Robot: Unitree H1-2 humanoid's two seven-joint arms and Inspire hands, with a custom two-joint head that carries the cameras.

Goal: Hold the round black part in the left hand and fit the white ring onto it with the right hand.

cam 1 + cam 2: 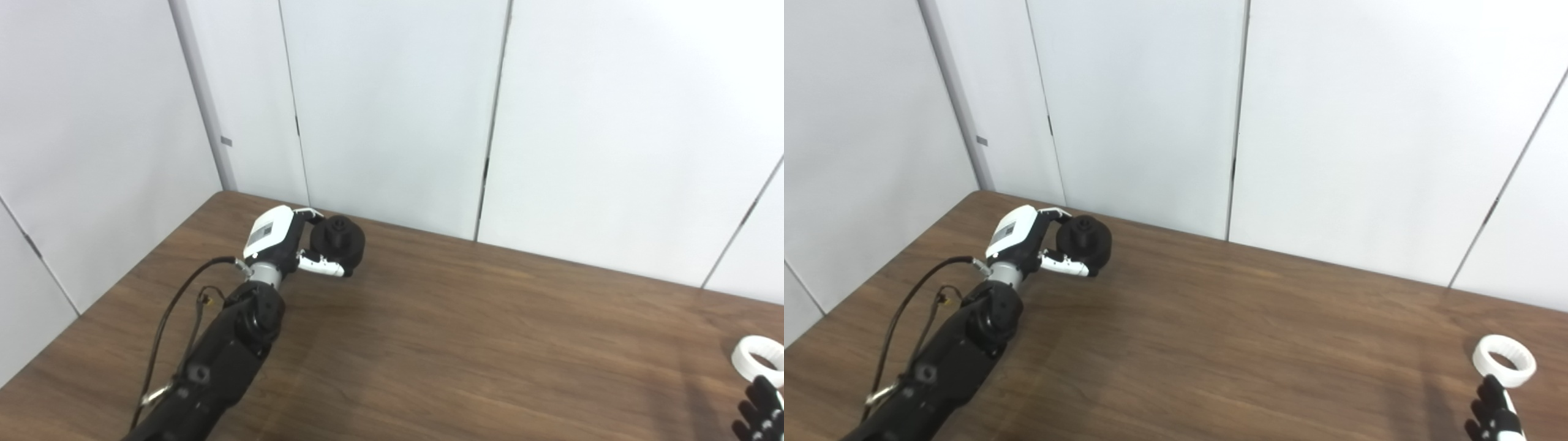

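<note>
Two hands noted. Left hand [1029,242] is clamped on the round black part [1084,242], far left. White ring [1504,361] lies on the table [1213,343], just beyond the right hand [1494,413], whose fingers stand apart.

The table [465,343] looks like dark wood-grain laminate with a smooth, faint sheen. At nine o'clock the round black part [339,243] looks matt plastic; at four o'clock the white ring [1504,361] looks matt.
</note>
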